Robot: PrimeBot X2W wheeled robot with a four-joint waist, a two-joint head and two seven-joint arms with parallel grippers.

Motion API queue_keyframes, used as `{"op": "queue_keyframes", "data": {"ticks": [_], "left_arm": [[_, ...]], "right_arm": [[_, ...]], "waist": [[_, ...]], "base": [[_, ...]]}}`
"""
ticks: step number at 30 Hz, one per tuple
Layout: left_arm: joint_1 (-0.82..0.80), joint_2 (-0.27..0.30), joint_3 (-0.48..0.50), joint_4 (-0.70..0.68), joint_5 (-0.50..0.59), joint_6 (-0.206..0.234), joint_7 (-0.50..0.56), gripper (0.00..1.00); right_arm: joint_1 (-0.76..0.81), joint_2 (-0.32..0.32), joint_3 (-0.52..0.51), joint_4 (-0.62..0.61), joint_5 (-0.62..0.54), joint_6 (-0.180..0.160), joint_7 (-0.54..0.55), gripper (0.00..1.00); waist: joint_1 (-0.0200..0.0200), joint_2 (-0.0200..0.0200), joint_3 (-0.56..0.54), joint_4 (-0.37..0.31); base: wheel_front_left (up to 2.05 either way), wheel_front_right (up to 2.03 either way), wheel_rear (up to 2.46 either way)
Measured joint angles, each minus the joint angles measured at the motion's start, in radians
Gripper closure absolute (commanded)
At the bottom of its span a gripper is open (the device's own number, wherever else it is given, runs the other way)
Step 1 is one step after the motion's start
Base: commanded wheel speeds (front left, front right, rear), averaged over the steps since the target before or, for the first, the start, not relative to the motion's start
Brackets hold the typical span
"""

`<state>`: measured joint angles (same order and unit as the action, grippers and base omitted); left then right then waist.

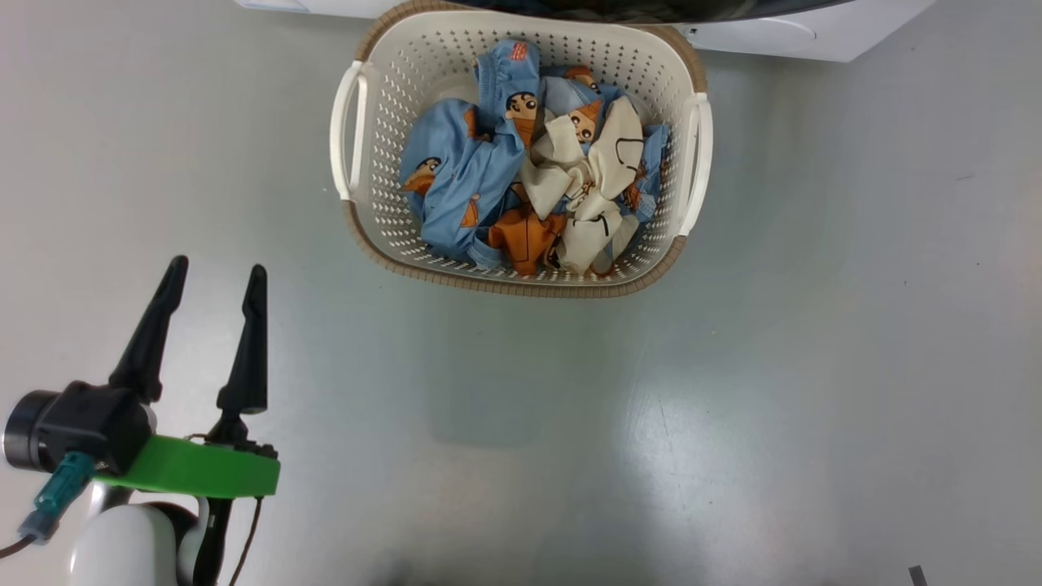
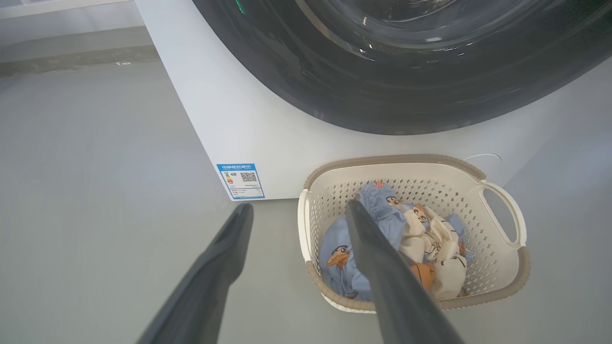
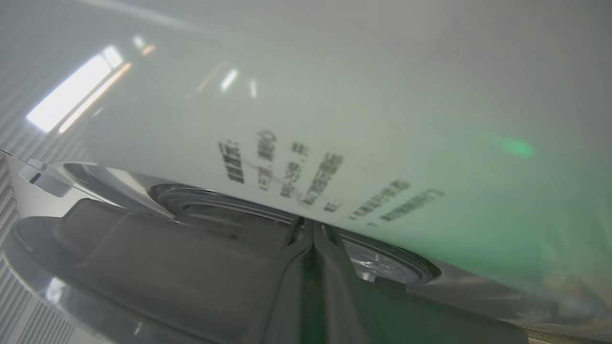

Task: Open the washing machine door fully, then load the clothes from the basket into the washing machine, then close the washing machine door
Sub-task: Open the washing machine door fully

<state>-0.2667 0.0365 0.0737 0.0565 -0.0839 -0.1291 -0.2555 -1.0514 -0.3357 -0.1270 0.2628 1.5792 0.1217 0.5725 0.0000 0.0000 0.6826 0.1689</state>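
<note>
The cream basket [image 1: 366, 212] stands on the floor in front of the white washing machine [image 1: 773, 37], full of blue, cream and orange clothes [image 1: 529, 163]. My left gripper [image 1: 216, 268] hovers open and empty over the floor, to the lower left of the basket. Its wrist view looks past its fingers [image 2: 224, 258] at the basket [image 2: 497, 267], the clothes [image 2: 430, 239], the washing machine [image 2: 248, 119] and the glossy black washing machine door [image 2: 406, 95]. My right gripper [image 3: 311, 223] is shut, tips at the seam between the door's dark rim [image 3: 143, 248] and the white panel [image 3: 334, 119].
Grey floor [image 1: 733, 391] spreads to the left, right and front of the basket. A blue label sticker [image 2: 240, 180] sits at the machine's lower left corner. Blurred black print marks the white panel in the right wrist view.
</note>
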Motion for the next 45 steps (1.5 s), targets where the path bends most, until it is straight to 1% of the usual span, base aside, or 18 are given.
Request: {"op": "queue_keyframes", "data": {"ticks": [5,14,28,34,45], "left_arm": [[0.0,-0.002,0.003,0.0,-0.001,0.0,0.0,0.0],[0.001,-0.005,0.01,0.002,-0.001,0.0,0.0,0.0],[0.002,-0.006,0.017,0.01,-0.001,0.0,0.0,0.0],[0.002,-0.006,0.025,0.011,-0.001,0.0,0.0,0.0],[0.006,-0.009,0.032,0.019,-0.01,0.0,0.0,0.0]], "right_arm": [[0.0,-0.015,0.014,0.012,0.0,0.0,0.025,1.0],[0.0,-0.016,0.024,0.018,0.0,-0.001,0.061,1.0],[0.026,-0.017,0.076,0.001,0.0,-0.001,0.122,1.0],[0.038,0.021,0.128,-0.04,0.0,-0.001,0.166,1.0],[0.185,0.044,0.191,-0.115,0.0,-0.001,0.225,1.0]], "waist": [[0.0,0.0,-0.005,0.0],[0.0,0.0,-0.015,-0.008],[0.0,0.0,-0.048,-0.032],[-0.0001,0.0,-0.062,-0.043],[-0.0001,0.0,-0.115,-0.059]], "base": [[0.0,0.0,0.0],[0.0,0.0,0.0],[0.0,0.0,0.0],[0.0,0.0,0.0],[0.0,0.0,0.0]]}}
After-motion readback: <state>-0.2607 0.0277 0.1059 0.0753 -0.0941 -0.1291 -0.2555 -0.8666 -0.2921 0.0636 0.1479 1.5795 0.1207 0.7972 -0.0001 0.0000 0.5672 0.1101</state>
